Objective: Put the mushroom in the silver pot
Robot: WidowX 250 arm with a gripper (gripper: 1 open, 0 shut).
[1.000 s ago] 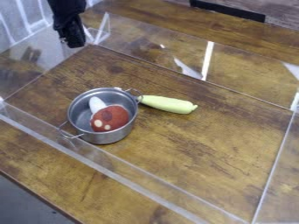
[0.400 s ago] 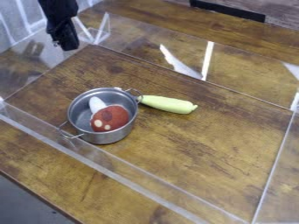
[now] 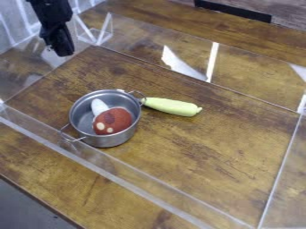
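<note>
The silver pot (image 3: 102, 119) stands left of centre on the wooden table, with its thin loop handle pointing toward the front left. Inside it lies the mushroom (image 3: 114, 122), reddish-brown cap with pale spots facing up. My gripper (image 3: 55, 45) hangs at the far upper left, well away from the pot and above the table's back corner. Its dark fingers are shut and hold nothing.
A long yellow-green vegetable (image 3: 173, 106) lies just right of the pot, touching its rim. Clear acrylic walls (image 3: 213, 61) ring the wooden work area (image 3: 203, 152), with a low front wall along the near edge.
My gripper has drifted left and slightly lower in the view, staying shut. The pot, mushroom and vegetable have not moved.
</note>
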